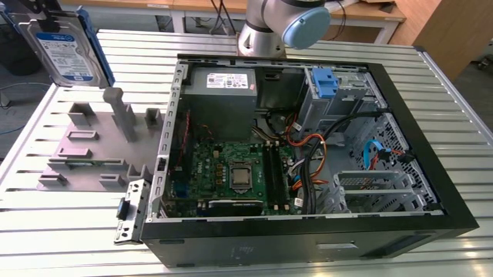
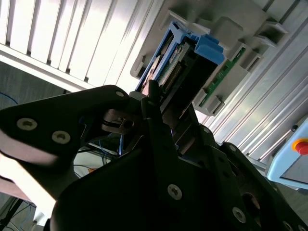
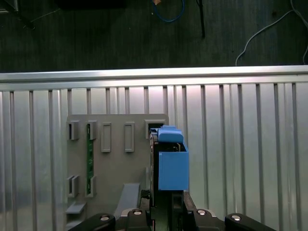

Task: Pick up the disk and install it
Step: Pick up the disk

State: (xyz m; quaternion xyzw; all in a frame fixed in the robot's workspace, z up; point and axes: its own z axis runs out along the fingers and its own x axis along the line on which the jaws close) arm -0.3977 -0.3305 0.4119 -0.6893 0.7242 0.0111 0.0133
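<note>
The disk (image 1: 66, 51) hung upright at the exterior view's far left, label facing the camera. Its bright blue carrier (image 3: 172, 166) framed the silver body and, in the first wrist view, pointed away from the gripper (image 3: 166, 206). The gripper was clamped onto the disk from above, its dark fingers (image 2: 153, 108) pinching the end nearest the wrist. The drive looked like a rigid, fairly dense metal block with smooth, somewhat slippery faces. It was probably sensitive to knocks, while the plastic carrier seemed lighter and more likely to flex. Taking hold across the flat metal faces or the carrier's stiff side rails therefore seemed the safer choice, and the hold at one end left the rest hanging free as a lever. Beneath the disk lay a grey fixture plate (image 1: 85, 158) with upright pegs and slots, and the disk appeared to hang clear of it. The plate rested on a slatted metal table (image 1: 62, 213). Well apart, toward the exterior view's right, the open computer case (image 1: 431, 173) lay on its side with its green motherboard (image 1: 231, 170) exposed. A narrow blue latch (image 1: 327, 83) stood at the drive cage in the case's far corner.
</note>
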